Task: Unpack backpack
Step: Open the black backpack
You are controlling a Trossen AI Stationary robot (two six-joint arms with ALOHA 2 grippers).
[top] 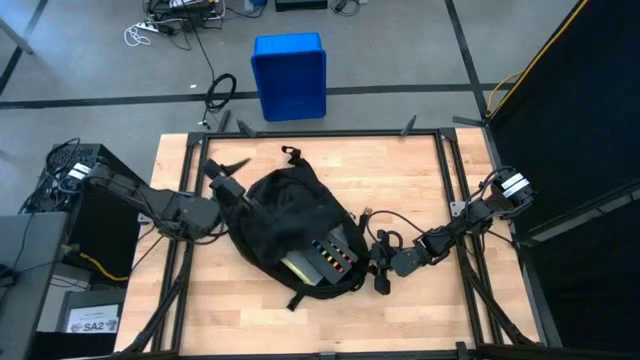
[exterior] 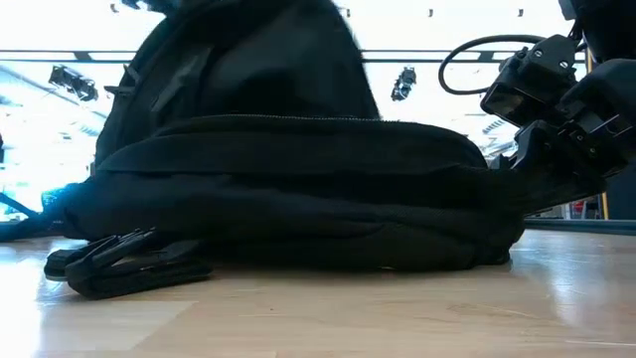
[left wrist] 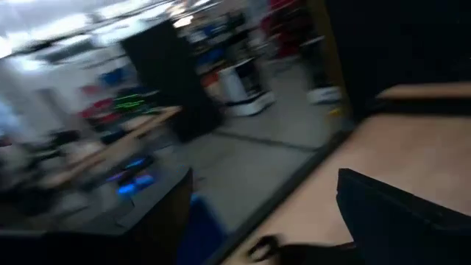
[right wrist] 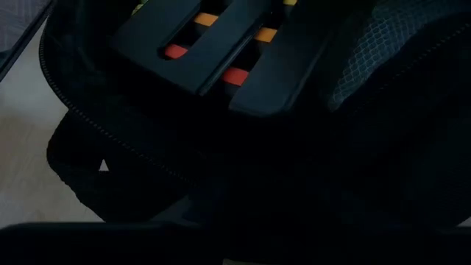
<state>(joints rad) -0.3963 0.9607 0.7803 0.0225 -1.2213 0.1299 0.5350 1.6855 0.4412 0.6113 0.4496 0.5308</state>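
High view: the right gripper (top: 383,262) is at the open mouth of the backpack (top: 290,225), which lies in the table's middle.
Its fingers are hidden, so I cannot tell their state. The left gripper (top: 228,178), jaws apart, stands beside the backpack's opposite, closed end, so the right arm is nearer to the contents.

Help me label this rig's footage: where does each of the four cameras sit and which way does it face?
High: above the table, facing down; backpack, both arms, left gripper, right gripper.
Low: table height, facing level; backpack, one arm upper right.
Left wrist: faces past the table edge into the room.
Right wrist: close on the backpack's opening.
Shared: high and right wrist show the coloured item inside.
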